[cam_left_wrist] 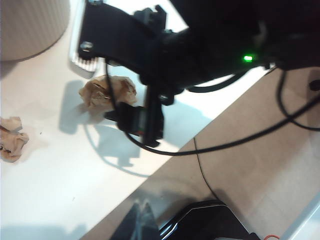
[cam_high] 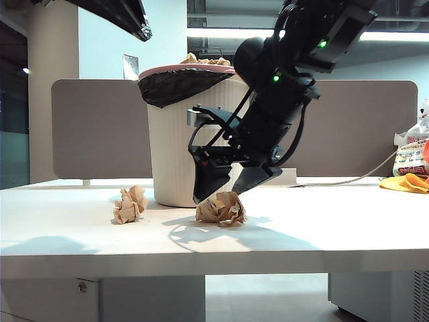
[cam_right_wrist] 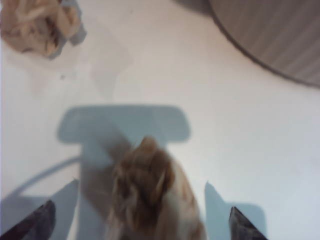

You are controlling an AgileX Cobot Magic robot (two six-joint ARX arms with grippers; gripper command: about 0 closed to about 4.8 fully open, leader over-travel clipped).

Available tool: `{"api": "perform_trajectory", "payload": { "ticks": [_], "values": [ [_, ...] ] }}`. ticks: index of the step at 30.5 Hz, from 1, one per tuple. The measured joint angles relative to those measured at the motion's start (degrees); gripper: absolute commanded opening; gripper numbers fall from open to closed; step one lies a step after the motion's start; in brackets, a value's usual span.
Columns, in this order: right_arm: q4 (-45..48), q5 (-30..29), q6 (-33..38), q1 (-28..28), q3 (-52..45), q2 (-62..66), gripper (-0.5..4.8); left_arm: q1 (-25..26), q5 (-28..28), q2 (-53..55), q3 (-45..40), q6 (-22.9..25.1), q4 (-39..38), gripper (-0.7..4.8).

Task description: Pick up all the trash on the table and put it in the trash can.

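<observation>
Two tan paper balls of trash lie on the white table (cam_high: 322, 221). One ball (cam_high: 129, 204) sits left of the trash can (cam_high: 175, 144); the other (cam_high: 221, 208) lies in front of it. More crumpled tan paper (cam_high: 204, 60) shows above the can's pink rim. My right gripper (cam_high: 222, 191) reaches across to the middle and stands open. Its fingertips (cam_right_wrist: 242, 227) straddle the front ball (cam_right_wrist: 155, 195) without closing on it. My left gripper (cam_high: 137, 27) hangs high, above and left of the can. Its fingers (cam_left_wrist: 144, 220) are shut with nothing between them.
A grey partition (cam_high: 94, 127) runs behind the can. A yellow-orange cloth (cam_high: 409, 182) and a printed white bag (cam_high: 410, 151) lie at the far right, with a cable (cam_high: 348, 180) trailing toward them. The table's thick front edge (cam_high: 201, 258) is close to the balls.
</observation>
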Motion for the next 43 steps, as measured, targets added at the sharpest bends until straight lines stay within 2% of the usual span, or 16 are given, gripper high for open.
{"api": "perform_trajectory", "payload": {
  "ticks": [1, 2, 5, 6, 7, 13, 17, 20, 25, 29, 35, 38, 43],
  "values": [
    [0.1, 0.1, 0.0, 0.0, 0.5, 0.6, 4.02, 0.0, 0.0, 0.0, 0.0, 0.0, 0.0, -0.06],
    [0.0, 0.2, 0.0, 0.0, 0.7, 1.0, 3.62, 0.0, 0.0, 0.0, 0.0, 0.0, 0.0, -0.05],
    [-0.9, 1.1, 1.0, 0.0, 1.7, 3.0, 0.63, 0.0, 0.0, 0.0, 0.0, 0.0, -0.1, -0.05],
    [-1.4, 1.2, 1.2, 0.0, 1.8, 3.4, -0.15, 0.0, 0.0, 0.0, 0.0, 0.0, -0.2, -0.05],
    [-2.3, 1.2, 1.3, 0.0, 1.8, 3.7, -0.01, 0.0, 0.0, 0.0, 0.0, 0.0, -0.3, -0.05],
    [-11.6, 1.2, 1.7, 0.0, 6.7, 3.2, -0.01, 0.0, 0.0, 0.0, 0.0, 0.0, -0.7, -0.05],
    [-16.7, 1.1, 1.9, 0.0, 11.5, -2.7, -0.01, 0.0, 0.0, 0.0, 0.0, 0.0, 0.8, -0.05],
    [-16.6, 0.4, 2.5, 0.0, 14.8, -8.5, -0.02, 0.2, -0.1, -0.1, 0.8, 0.2, 3.3, -0.06],
    [-16.4, 0.3, 3.1, -0.2, 23.9, -15.2, -0.02, 2.0, -4.7, -0.2, 8.5, 2.6, 6.3, -0.06],
    [-16.4, 2.8, 3.1, -0.3, 34.5, -15.5, -0.02, 4.5, -6.2, -0.4, 15.0, 3.8, 11.2, -0.06],
    [-11.2, 3.7, 3.0, -1.9, 46.5, -8.9, -0.02, 8.2, -6.4, 0.1, 21.5, 3.8, 18.8, -0.06],
    [-8.2, 3.8, 3.0, -4.2, 52.0, -2.1, -0.02, 8.4, -6.4, 0.6, 22.1, 3.8, 19.0, -0.05],
    [-9.2, 4.2, 5.8, -6.8, 60.6, 10.2, -0.01, 8.6, -6.4, 1.5, 22.0, 3.8, 18.1, -0.06]
  ]
}}
